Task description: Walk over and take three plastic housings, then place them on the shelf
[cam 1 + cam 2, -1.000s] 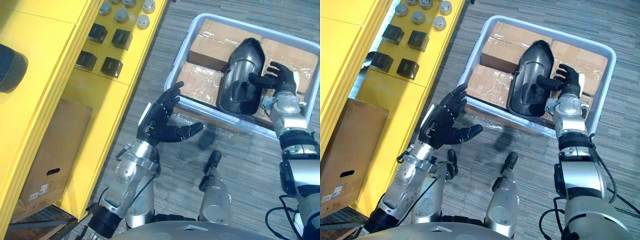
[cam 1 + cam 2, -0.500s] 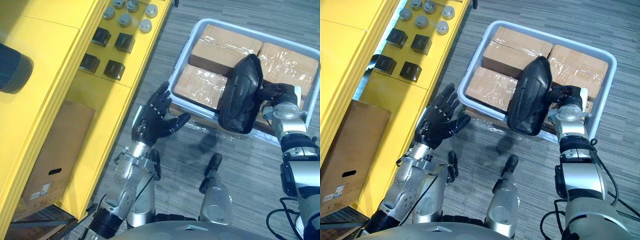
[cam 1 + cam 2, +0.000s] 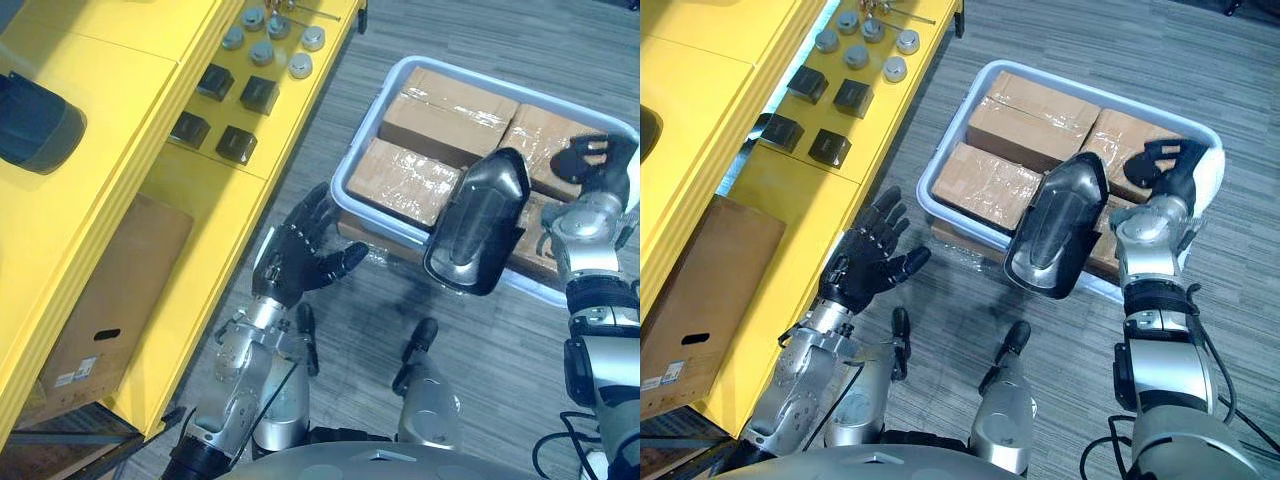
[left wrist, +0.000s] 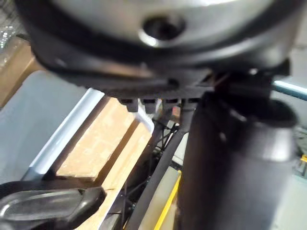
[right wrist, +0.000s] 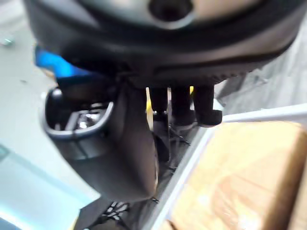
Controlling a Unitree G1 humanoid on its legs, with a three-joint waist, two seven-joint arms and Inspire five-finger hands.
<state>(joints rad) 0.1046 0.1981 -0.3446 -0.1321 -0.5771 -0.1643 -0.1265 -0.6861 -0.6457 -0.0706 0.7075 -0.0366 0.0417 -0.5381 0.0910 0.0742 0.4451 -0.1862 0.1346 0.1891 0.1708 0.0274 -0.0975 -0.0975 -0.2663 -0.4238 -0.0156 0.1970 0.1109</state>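
Observation:
A black plastic housing rests tilted on the boxes and near rim of a pale grey crate, hollow side up. My right hand is beside it over the crate's right part, fingers curled; the right wrist view shows no housing in the hand. My left hand floats open and empty above the floor between the yellow shelf and the crate. A dark rounded housing-like object lies on the shelf's top at the far left.
Several film-wrapped cardboard boxes fill the crate. On the shelf's lower level sit several black square blocks and silver round caps. A brown carton stands under the shelf. Grey striped floor lies between shelf and crate.
My right hand has curled shut and moved away from the housing, which lies at the crate's near rim. The left hand drifted to the left. The view has shifted.

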